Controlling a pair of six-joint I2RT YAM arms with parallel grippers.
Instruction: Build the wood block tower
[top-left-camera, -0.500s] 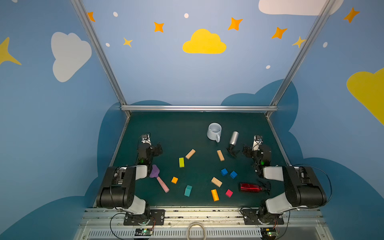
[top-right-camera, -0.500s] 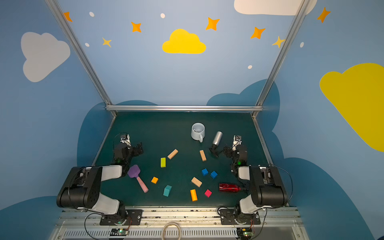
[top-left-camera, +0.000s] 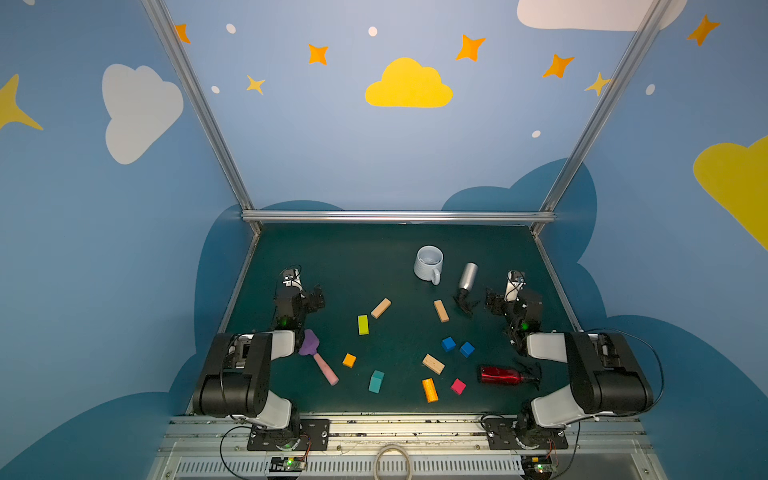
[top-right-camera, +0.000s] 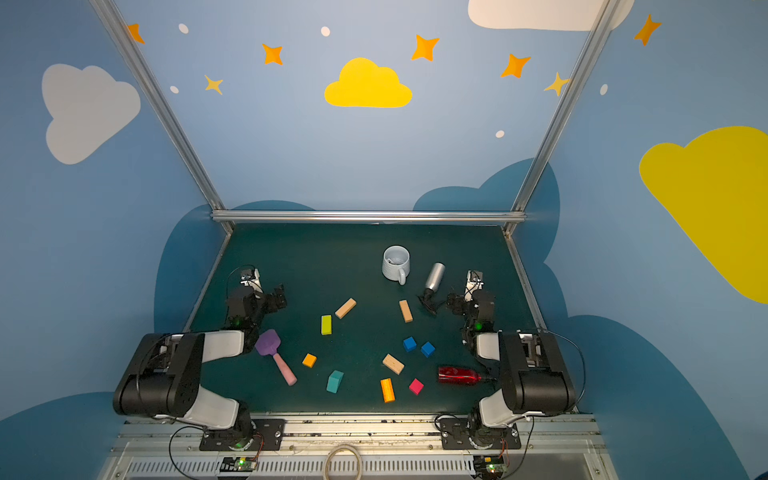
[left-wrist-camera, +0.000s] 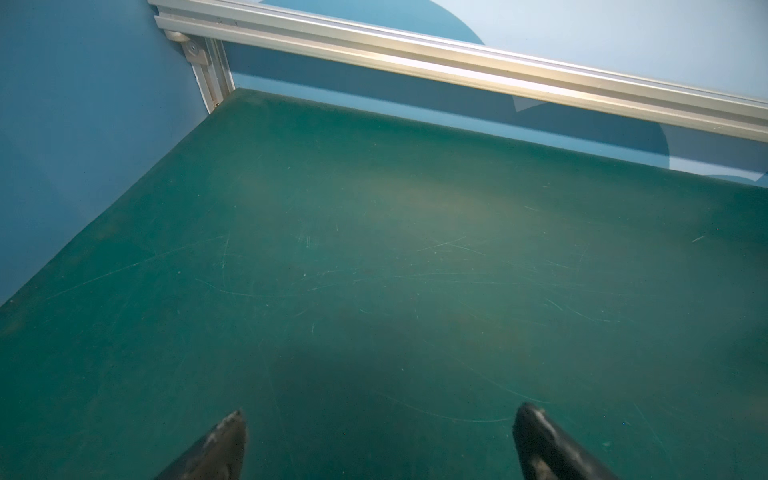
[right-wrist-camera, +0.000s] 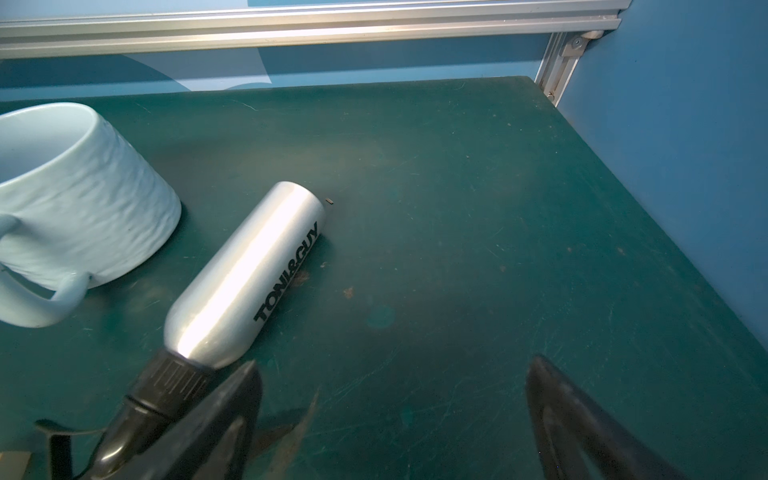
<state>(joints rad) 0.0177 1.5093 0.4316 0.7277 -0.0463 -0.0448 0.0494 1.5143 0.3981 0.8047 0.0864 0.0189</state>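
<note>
1. Left gripper (top-left-camera: 316, 296) hangs at the left edge of the mat (top-left-camera: 353, 257), jaws spread wide and empty. Its wrist view shows only bare mat between the fingertips (left-wrist-camera: 224, 440).
2. Right gripper (top-left-camera: 491, 302) sits at the right edge, jaws just as wide, gripping nothing. In its wrist view one finger lies just beside the black cap of the silver bottle (right-wrist-camera: 245, 274), with the mug (right-wrist-camera: 75, 195) beyond.
3. No tower yet: the blocks lie scattered singly across the middle of the mat, none on another.
4. Left of centre, a tan bar (top-left-camera: 381, 308) lies near the yellow-green bar (top-left-camera: 363, 324), the two apart.
5. Nearer the front, the orange cube (top-left-camera: 349, 360) sits by the handle of the spatula (top-left-camera: 326, 370), and the teal piece (top-left-camera: 376, 381) lies a little closer to the front edge.
6. Right of centre, a second tan bar (top-left-camera: 441, 311) lies near the silver bottle's cap.
7. The two blue cubes (top-left-camera: 448, 344) sit just beside each other, with a third tan bar (top-left-camera: 433, 364) in front of them.
8. At the front, the orange bar (top-left-camera: 429, 390) and the pink cube (top-left-camera: 458, 386) lie close together, with the red bottle (top-left-camera: 500, 375) on its side to their right.
</note>
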